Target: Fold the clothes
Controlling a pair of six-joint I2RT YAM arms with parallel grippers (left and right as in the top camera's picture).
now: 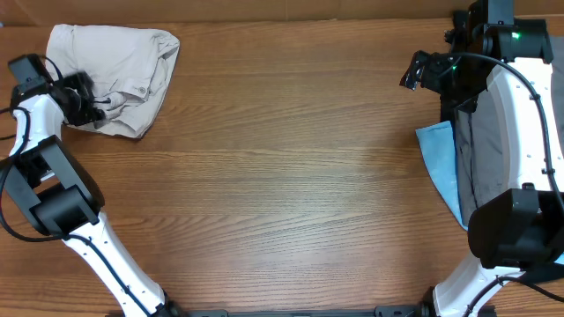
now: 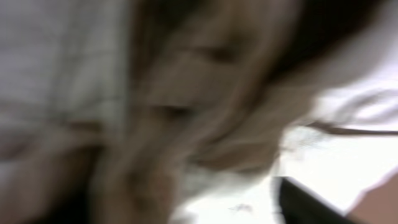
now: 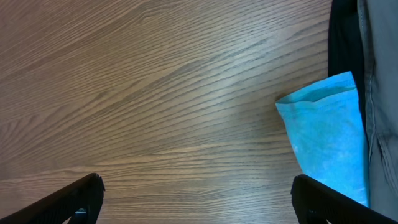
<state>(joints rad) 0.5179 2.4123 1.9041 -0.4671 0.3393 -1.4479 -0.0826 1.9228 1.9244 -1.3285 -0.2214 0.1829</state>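
A crumpled beige garment [image 1: 123, 62] lies at the table's far left corner. My left gripper [image 1: 88, 104] is at its left edge, pressed into the cloth. The left wrist view is blurred and filled with the beige fabric [image 2: 186, 112]. Only one dark finger shows there, at the lower right, set wide, so the jaws [image 2: 186, 202] look open. My right gripper [image 1: 412, 70] hovers at the far right, open and empty [image 3: 196, 193] over bare wood. A blue garment [image 1: 438, 154] lies beside it and also shows in the right wrist view [image 3: 326, 137].
A grey garment [image 1: 489, 150] and dark cloth [image 3: 342, 37] lie piled under the right arm at the table's right edge, partly on the blue one. The wooden table [image 1: 282, 176] stretches between the two piles.
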